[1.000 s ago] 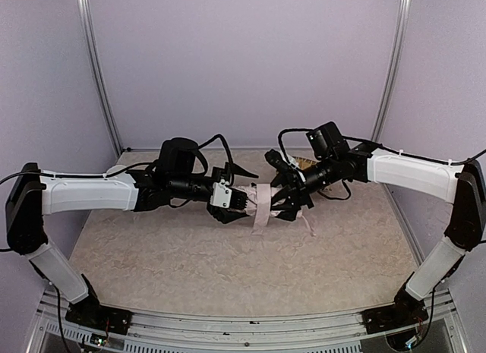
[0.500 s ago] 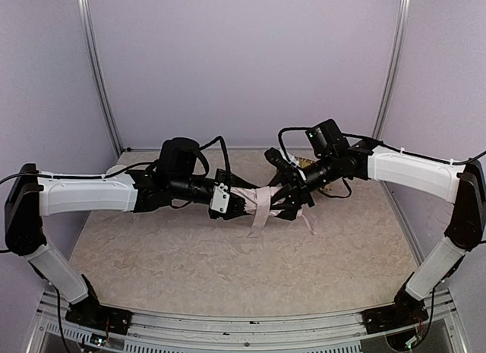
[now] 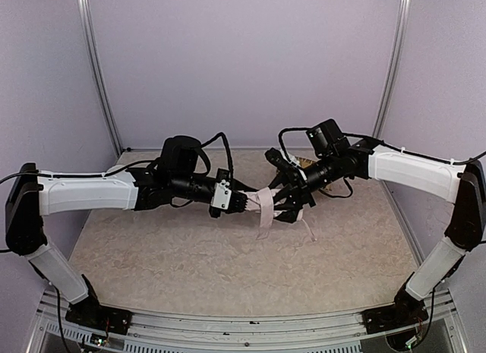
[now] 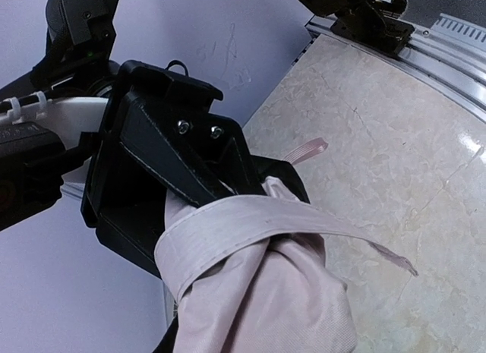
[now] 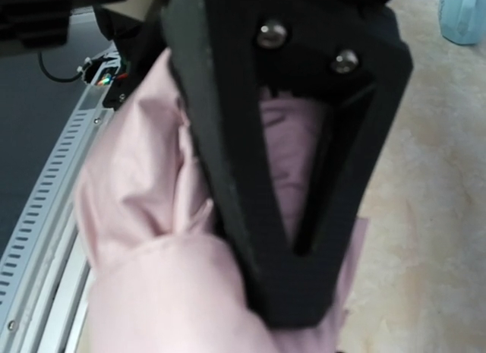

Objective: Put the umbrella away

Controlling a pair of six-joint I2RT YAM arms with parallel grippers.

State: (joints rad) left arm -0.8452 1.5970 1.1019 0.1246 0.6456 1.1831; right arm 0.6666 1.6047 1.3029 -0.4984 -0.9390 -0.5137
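Note:
The umbrella is folded into a pale pink bundle and hangs above the table between my two grippers. My left gripper is shut on its left end; in the left wrist view the pink canopy hides my own fingers. A pink strap wraps round the bundle, and its loose end dangles down. My right gripper is shut on the other end. My left gripper's black finger lies over the pink fabric in the right wrist view.
A tan woven tray lies behind the right gripper near the back wall. A pale blue object stands on the table at the far left. A second thin pink ribbon trails below the right gripper. The metal rail runs along the near edge.
My left gripper's jaws, spread wide a second ago, have closed onto the umbrella's left end. The bundle and dangling strap have shifted slightly right. The right arm has barely moved.

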